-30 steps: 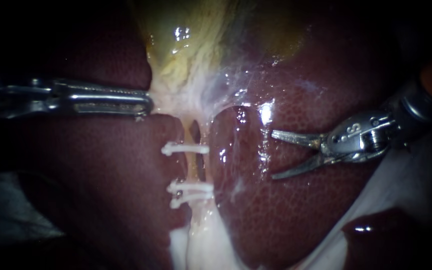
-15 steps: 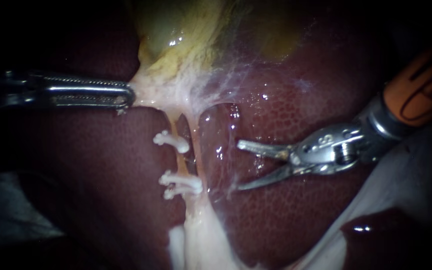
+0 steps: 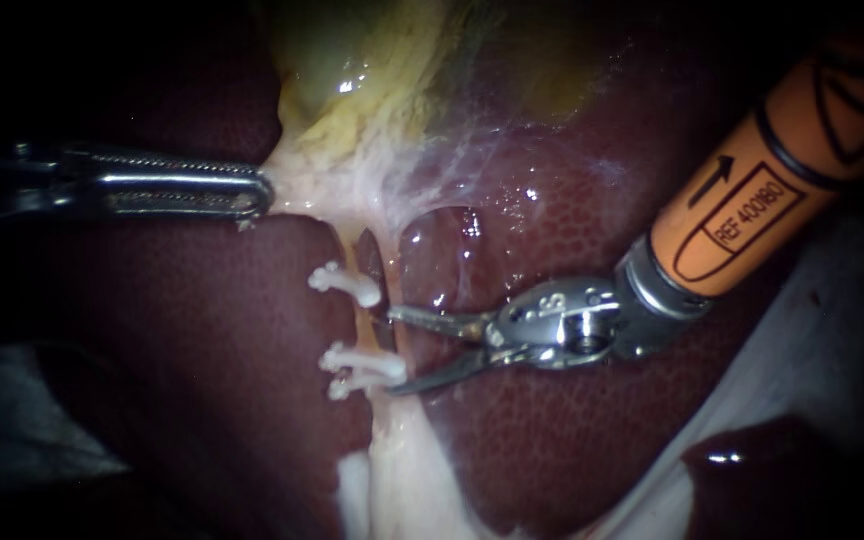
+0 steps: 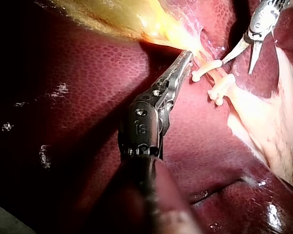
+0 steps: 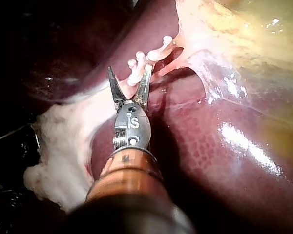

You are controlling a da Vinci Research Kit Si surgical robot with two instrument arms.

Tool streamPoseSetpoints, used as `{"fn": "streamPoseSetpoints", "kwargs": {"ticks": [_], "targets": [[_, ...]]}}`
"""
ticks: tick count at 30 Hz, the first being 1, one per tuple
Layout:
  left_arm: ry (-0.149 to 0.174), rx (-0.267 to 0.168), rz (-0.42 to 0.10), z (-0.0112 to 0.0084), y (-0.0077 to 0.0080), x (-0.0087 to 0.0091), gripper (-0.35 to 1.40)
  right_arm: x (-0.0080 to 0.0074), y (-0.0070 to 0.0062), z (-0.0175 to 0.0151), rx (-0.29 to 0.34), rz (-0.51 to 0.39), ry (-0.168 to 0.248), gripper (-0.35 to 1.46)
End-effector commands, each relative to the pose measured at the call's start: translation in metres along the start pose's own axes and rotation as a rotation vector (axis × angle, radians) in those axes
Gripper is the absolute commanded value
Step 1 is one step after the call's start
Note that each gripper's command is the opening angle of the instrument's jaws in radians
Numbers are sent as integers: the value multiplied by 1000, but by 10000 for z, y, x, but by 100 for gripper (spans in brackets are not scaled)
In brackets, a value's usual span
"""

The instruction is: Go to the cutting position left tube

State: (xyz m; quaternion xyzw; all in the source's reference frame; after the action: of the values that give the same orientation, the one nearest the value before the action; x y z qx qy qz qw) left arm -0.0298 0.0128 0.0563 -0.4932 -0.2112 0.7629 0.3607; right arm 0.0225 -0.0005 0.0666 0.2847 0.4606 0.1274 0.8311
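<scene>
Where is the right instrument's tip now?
In the endoscope view the right instrument, jaws open, sits just right of the clipped tube, level with the gap between the upper clip and the lower clips.

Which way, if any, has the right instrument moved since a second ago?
Yes. The right instrument advanced across the liver toward the clips and now reaches them.

Endoscope close-up; both wrist views share clips (image 3: pixel 348 285).
</scene>
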Motion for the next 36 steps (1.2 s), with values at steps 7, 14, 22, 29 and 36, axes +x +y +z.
{"fn": "streamPoseSetpoints", "kwargs": {"ticks": [7, 14, 22, 29, 36], "targets": [[0, 0, 0, 0, 0, 0, -35, -20, 22, 14, 31, 18, -6, 144], [0, 0, 0, 0, 0, 0, -35, -26, 30, 26, 93, -12, 6, 142], [0, 0, 0, 0, 0, 0, -35, -9, 35, 49, 154, -32, 56, 137], [0, 0, 0, 0, 0, 0, -35, 2, 32, 70, 192, -27, 75, 134], [0, 1, -1, 2, 1, 1, -35, 18, 30, 91, 179, 46, 108, 137]]}}
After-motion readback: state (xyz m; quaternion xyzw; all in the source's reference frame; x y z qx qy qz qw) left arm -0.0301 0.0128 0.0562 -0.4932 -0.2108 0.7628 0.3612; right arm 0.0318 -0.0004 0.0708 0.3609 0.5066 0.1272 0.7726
